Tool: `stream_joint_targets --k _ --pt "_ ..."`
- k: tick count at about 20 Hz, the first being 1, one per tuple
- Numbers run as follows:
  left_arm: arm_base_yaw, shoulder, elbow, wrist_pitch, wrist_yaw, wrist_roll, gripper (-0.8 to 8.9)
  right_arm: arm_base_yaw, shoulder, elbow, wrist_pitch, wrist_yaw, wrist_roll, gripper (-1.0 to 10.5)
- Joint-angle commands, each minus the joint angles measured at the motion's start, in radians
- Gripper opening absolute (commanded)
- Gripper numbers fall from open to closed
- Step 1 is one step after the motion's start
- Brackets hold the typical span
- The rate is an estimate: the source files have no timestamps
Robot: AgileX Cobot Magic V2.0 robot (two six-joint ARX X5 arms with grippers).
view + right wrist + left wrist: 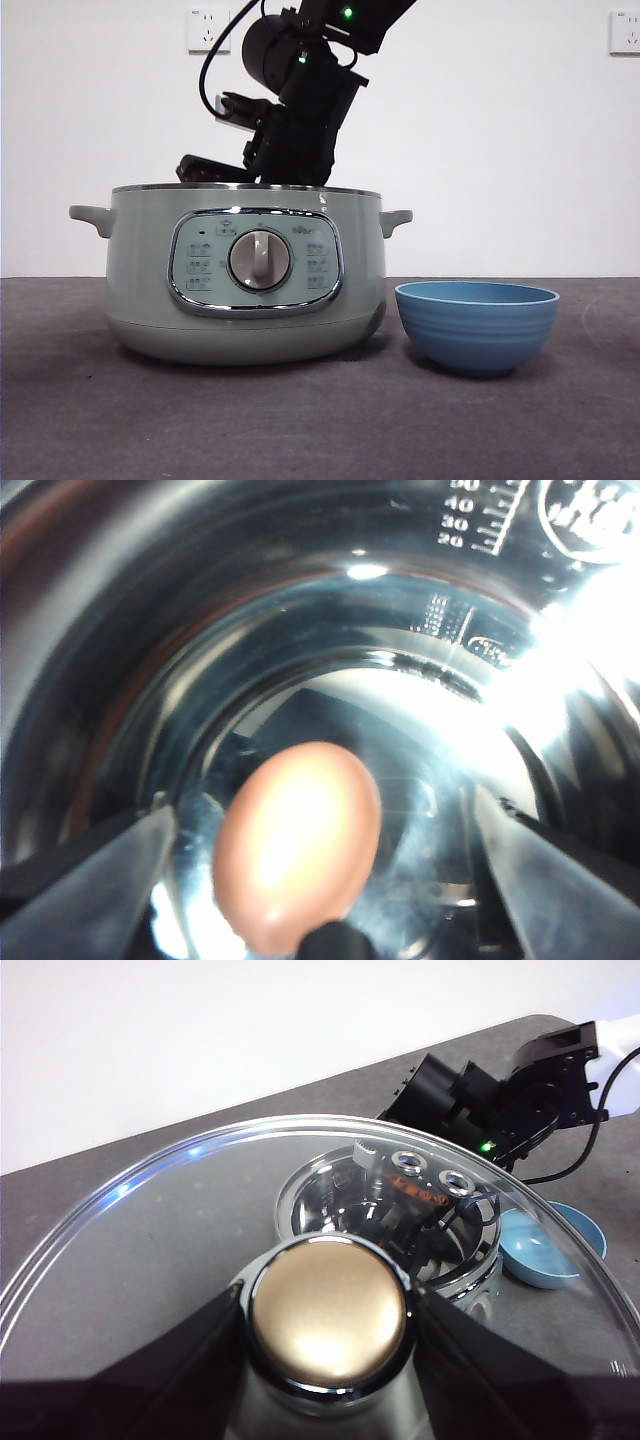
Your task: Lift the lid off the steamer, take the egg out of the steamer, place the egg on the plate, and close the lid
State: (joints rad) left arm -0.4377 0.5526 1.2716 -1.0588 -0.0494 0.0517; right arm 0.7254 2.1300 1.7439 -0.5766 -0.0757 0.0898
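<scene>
The steamer [245, 272] stands open at centre left of the table. My right arm [300, 110] reaches down into it from above. In the right wrist view my right gripper [320, 880] is open inside the shiny pot [300, 610], with a brown egg [297, 845] lying on the bottom between its jaws. My left gripper [328, 1360] is shut on the knob [328, 1318] of the glass lid [180, 1250] and holds it high above the table. Through the glass I see the steamer [320, 1195], the right arm [480, 1100] and the plate [555, 1250].
The plate, a small empty blue bowl [476, 325], stands just right of the steamer on the grey table [300, 420]. A white wall with sockets [208, 28] is behind. The lid and left gripper are out of the front view.
</scene>
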Motion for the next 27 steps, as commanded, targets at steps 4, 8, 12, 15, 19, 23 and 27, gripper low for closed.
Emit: stream_joint_targets --k 4,8,12,15,19,23,27 --pt "0.001 -0.008 0.007 0.040 0.001 -0.003 -0.08 0.003 0.032 0.003 0.028 -0.004 0.028 3.4" --pt "0.001 -0.008 0.007 0.040 0.001 -0.003 -0.08 0.003 0.032 0.003 -0.008 -0.035 0.034 1.4" --pt "0.001 -0.008 0.007 0.040 0.001 -0.003 -0.08 0.003 0.029 0.003 -0.008 -0.056 0.035 -0.2" --pt "0.001 -0.008 0.007 0.041 0.001 -0.003 -0.08 0.003 -0.047 0.005 -0.015 -0.052 0.015 -0.2" --pt "0.001 -0.006 0.007 0.064 0.004 -0.003 -0.08 0.003 -0.301 0.005 -0.149 -0.034 -0.061 -0.2" --pt "0.001 0.015 0.007 0.102 0.054 -0.005 -0.08 -0.016 -0.580 0.005 -0.422 0.112 -0.150 -0.2" --pt "0.001 0.074 0.007 0.116 0.060 -0.003 -0.08 -0.167 -0.670 -0.019 -0.560 0.100 -0.159 -0.2"
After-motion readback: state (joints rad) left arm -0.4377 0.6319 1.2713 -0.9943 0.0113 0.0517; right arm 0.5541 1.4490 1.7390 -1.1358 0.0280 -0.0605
